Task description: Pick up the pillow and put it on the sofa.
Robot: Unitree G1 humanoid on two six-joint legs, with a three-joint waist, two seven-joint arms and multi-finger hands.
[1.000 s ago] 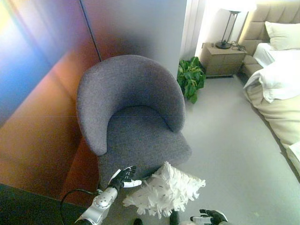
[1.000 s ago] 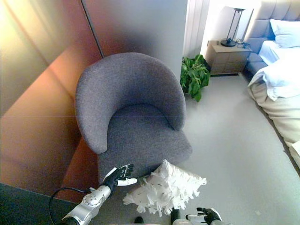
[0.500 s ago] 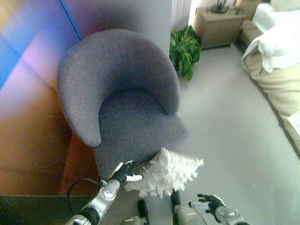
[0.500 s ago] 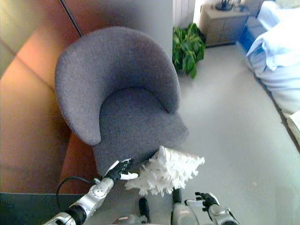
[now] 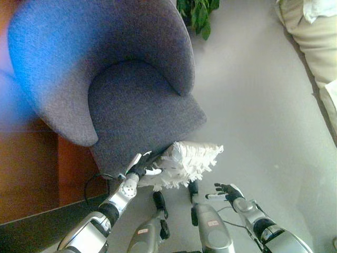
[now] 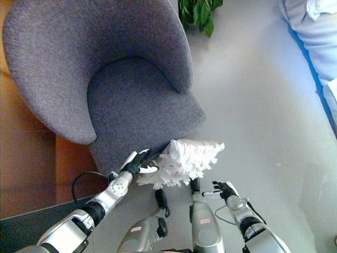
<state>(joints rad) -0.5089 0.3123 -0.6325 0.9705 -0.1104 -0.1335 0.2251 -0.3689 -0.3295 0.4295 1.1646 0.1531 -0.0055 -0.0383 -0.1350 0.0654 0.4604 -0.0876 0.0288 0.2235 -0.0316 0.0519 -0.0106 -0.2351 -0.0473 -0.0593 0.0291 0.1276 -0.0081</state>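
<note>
A white fluffy pillow [image 5: 185,163] lies on the grey floor against the front of a grey tub armchair [image 5: 121,89]; it also shows in the right eye view [image 6: 184,161]. My left hand [image 5: 141,165] is open, its fingers touching the pillow's left edge. My right hand [image 5: 226,191] is open with fingers spread, just above the floor to the right of the pillow and apart from it. It also shows in the right eye view [image 6: 224,190].
A green potted plant [image 5: 197,13] stands behind the armchair. A bed with pale bedding [image 5: 316,37] runs along the right edge. A brown wooden wall panel [image 5: 26,163] is at the left. Open grey floor [image 5: 263,121] lies to the right.
The camera has tilted down and moved closer. My left hand has reached the pillow's left edge. My right hand has moved slightly down on the pillow's right.
</note>
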